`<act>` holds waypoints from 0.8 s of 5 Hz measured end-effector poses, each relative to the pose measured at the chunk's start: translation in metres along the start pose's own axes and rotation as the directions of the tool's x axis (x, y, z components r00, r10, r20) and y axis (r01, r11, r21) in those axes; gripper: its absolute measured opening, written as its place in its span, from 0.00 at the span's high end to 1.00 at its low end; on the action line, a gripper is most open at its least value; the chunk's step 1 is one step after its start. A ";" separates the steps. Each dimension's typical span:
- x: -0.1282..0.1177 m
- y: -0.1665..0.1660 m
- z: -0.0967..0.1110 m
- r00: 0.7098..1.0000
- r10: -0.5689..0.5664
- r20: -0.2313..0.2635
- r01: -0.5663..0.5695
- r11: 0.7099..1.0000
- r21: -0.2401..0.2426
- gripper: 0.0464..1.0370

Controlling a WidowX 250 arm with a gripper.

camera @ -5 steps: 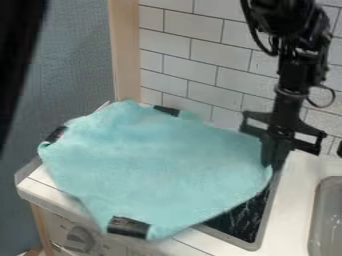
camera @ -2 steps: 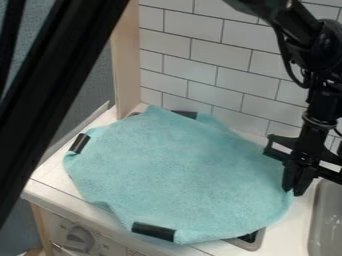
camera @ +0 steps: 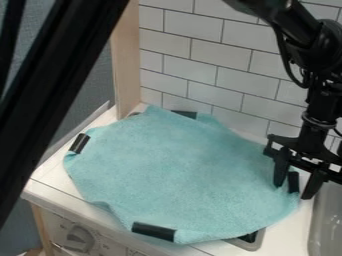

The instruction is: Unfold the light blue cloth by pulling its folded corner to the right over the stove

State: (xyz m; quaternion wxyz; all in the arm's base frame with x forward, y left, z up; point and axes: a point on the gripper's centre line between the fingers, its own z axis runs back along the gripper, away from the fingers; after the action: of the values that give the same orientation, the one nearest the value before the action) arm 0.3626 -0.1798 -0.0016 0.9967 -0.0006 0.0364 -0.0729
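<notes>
At the right of the view the black gripper (camera: 292, 191) stands open and points down, its two fingers spread on either side of a black strip at the cloth's right corner. The light teal cloth (camera: 180, 175) lies spread over the stove top, with low folds and a rumpled outline. Black strips mark its edges: one at the left (camera: 79, 143), one at the front (camera: 153, 231), one at the back (camera: 184, 114) and the one between the fingers (camera: 293, 182).
A grey sink (camera: 327, 220) lies just right of the gripper. The white counter (camera: 50, 177) borders the cloth at the left, with a stove knob (camera: 78, 239) below. White wall tiles (camera: 200, 55) and a wooden post (camera: 127, 65) stand behind. A dark bar crosses the upper left.
The cloth has shifted to the right, covering more of the dark stove plate. The arm moved right and lower, then its gripper opened and uncovered the strip at the right corner.
</notes>
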 end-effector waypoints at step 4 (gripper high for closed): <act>-0.013 0.021 0.065 0.989 0.021 0.148 -0.024 0.999 0.021 0.04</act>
State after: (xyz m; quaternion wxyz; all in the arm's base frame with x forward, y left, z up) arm 0.3576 -0.1571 0.0643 0.9973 0.0058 -0.0386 -0.0617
